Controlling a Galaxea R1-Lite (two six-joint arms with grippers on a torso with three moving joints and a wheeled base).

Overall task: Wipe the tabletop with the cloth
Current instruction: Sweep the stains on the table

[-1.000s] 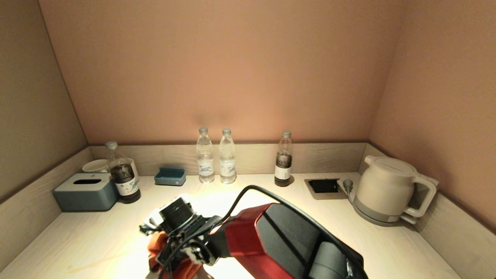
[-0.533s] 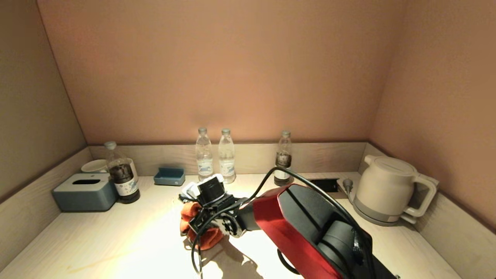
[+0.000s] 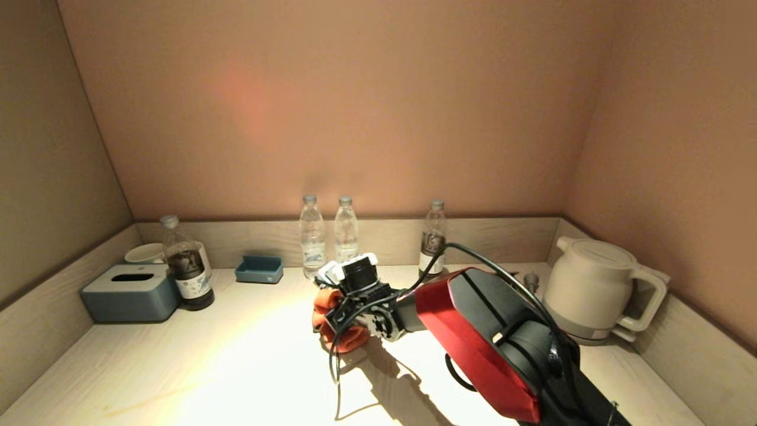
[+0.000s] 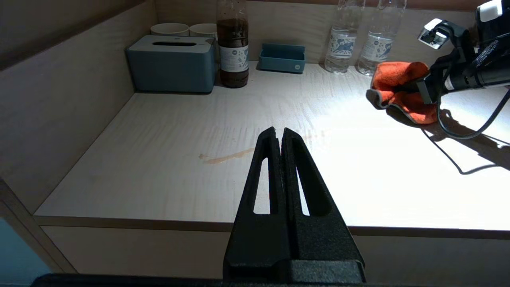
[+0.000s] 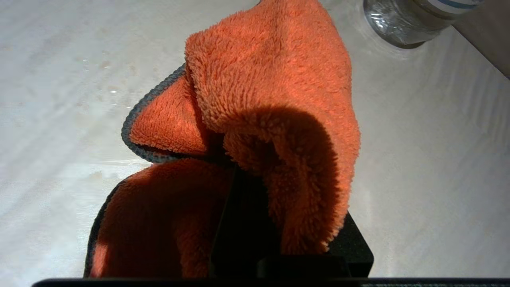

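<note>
Clearly the right tool (image 3: 331, 322) was pinching the orange cloth (image 3: 334, 319) in a bunched fold, so that a thick pad of pile hung below its fingers and dragged on the worktop (image 3: 207, 367). That grip suits wiping: the fabric, not the fingers, met the surface. In the right wrist view the cloth (image 5: 255, 131) draped over and around the closed fingers, hiding their tips, with its grey hem trailing on the wood and the base of a clear water bottle (image 5: 402, 24) close ahead.

The cloth lay toward the back of the worktop, just in front of the two water bottles (image 3: 312, 245) and near the dark bottle (image 3: 433, 239) by the back ledge. A faint brownish streak (image 4: 227, 156) showed nearer the front edge, well apart from the cloth, so I judge that part still needed a pass. The left tool (image 4: 279, 135) hung pressed together and idle off the front edge, out of the wiping path.

Against the earlier head pictures, the right arm had swept the cloth from the front left of the worktop diagonally back and to the right, and the arm stood more extended. The tissue box (image 3: 131, 291), the blue tray (image 3: 259, 269) and the kettle (image 3: 591, 290) stood unchanged.
</note>
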